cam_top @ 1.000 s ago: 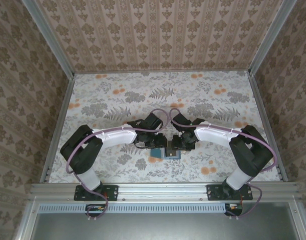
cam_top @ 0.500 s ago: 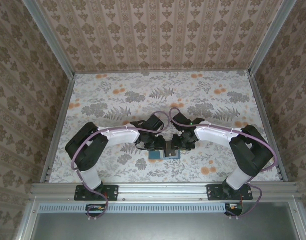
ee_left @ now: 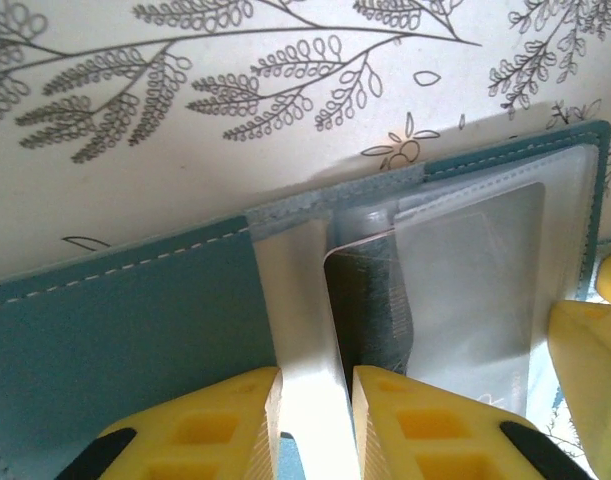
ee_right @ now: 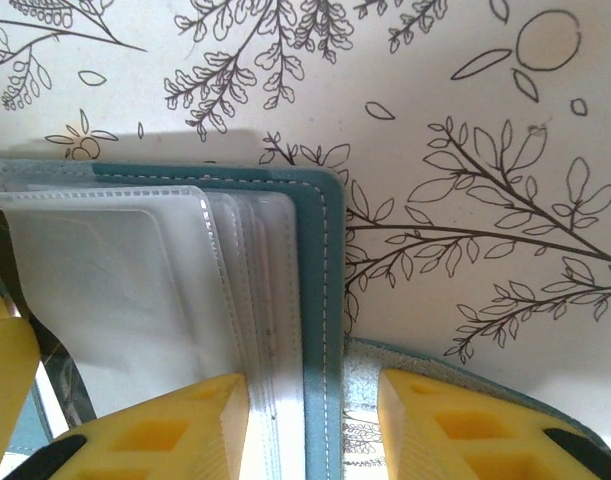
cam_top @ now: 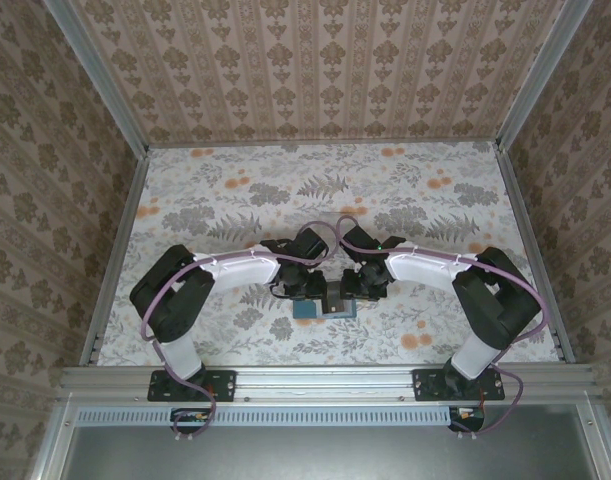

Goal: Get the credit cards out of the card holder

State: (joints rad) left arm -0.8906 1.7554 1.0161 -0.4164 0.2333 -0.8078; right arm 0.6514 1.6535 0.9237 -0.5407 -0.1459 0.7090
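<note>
One dark grey card (ee_left: 370, 300) sits in a clear sleeve of the open card holder (ee_left: 125, 330), just beyond the left gripper (ee_left: 315, 380). That gripper is part open over a pale leaf at the spine. The right gripper (ee_right: 313, 385) straddles the holder's cover edge and sleeves. Flowered counter (cam_top: 285, 190) underneath.

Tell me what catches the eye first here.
The teal card holder lies open at the table's near middle, both arms bent over it. Close up, the left fingers stand apart around a pale sleeve beside a dark card, while the right fingers straddle the holder's cover edge.
</note>
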